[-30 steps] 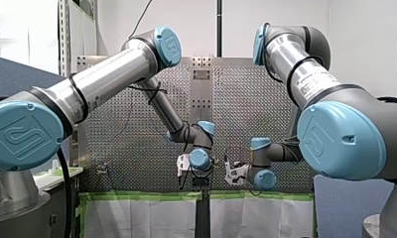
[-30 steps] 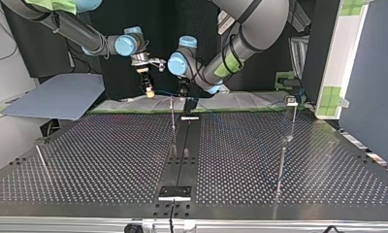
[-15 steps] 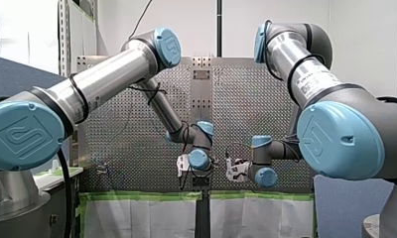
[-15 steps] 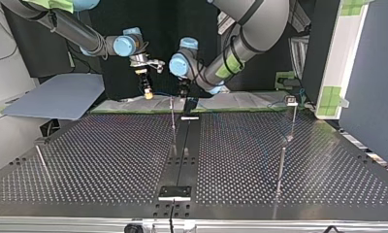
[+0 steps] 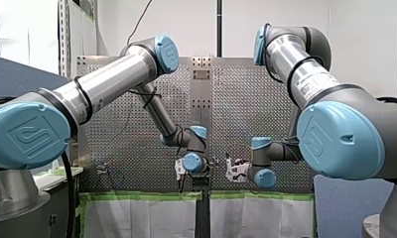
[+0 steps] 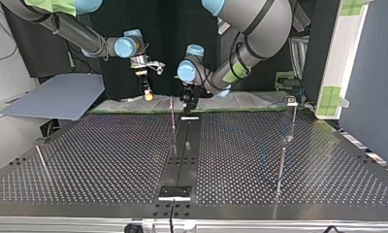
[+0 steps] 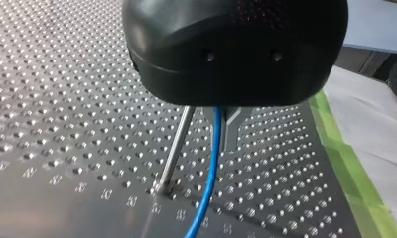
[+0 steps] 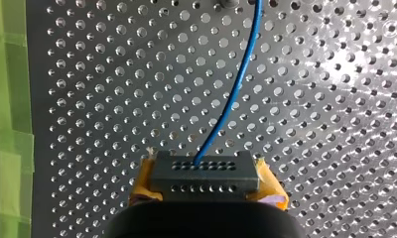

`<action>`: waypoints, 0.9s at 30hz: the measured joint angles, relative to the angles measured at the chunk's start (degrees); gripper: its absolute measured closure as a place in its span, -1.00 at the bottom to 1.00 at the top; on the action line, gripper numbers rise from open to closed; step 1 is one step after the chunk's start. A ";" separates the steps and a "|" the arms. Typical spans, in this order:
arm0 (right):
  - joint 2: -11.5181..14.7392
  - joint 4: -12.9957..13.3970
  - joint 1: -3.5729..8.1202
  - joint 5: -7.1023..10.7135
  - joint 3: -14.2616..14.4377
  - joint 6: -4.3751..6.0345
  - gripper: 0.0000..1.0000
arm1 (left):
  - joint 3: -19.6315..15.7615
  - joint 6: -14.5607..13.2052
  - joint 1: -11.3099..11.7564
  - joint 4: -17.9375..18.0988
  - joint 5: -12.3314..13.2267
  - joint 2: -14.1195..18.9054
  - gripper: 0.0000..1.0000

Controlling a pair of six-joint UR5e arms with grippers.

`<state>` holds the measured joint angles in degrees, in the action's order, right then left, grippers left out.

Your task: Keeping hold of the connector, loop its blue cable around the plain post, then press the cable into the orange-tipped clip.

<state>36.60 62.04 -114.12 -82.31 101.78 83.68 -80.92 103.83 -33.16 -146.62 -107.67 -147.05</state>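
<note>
Noting the connector point(image 8: 205, 169) clamped by the yellow-padded jaws of our right gripper point(image 8: 206, 184), blue cable point(image 8: 231, 99) leaving at 12 o'clock, we judge our left gripper point(image 6: 188, 103) (jaws: cannot tell) hovers to guide it round the plain post point(image 7: 176, 144) at the cable's 9 o'clock.

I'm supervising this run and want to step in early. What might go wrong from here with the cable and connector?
The right tool grips the connector only by its ends between yellow pads; pull from looping the blue cable might tug it loose. In the left wrist view the cable runs close beside the post, not yet around it, so it may snag or slip past instead of wrapping.
</note>
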 joint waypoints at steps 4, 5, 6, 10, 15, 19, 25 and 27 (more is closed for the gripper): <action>-0.27 -0.09 0.09 -0.06 -0.57 0.70 1.00 | 0.13 0.53 0.96 0.03 1.32 -0.01 0.97; -0.36 -0.11 0.10 -0.08 -0.80 0.93 1.00 | 0.14 0.68 1.15 0.05 1.57 -0.02 0.97; -0.40 -0.10 0.12 -0.09 -0.97 1.10 1.00 | 0.14 0.82 1.32 0.09 1.78 -0.03 0.97; -0.56 -0.19 0.14 -0.08 -1.97 1.73 1.00 | 0.14 1.22 1.88 0.35 2.52 -0.06 0.97; -0.62 -0.28 0.23 -0.06 -3.15 2.00 1.00 | 0.29 1.84 2.45 0.66 3.49 -0.09 0.97; -0.69 -0.32 0.40 -0.21 -3.85 2.02 1.00 | 0.46 2.13 2.73 0.69 3.94 -0.13 0.97; -0.74 -0.39 0.99 -0.39 -4.49 2.03 1.00 | 2.62 2.48 3.50 -0.92 5.00 -1.94 0.97; -0.76 -0.49 1.29 -0.40 -4.71 2.03 1.00 | 3.50 2.36 3.51 -1.32 4.96 -2.66 0.97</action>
<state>35.85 61.55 -112.83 -82.71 97.06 85.71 -77.42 106.19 -29.65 -147.94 -102.71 -149.71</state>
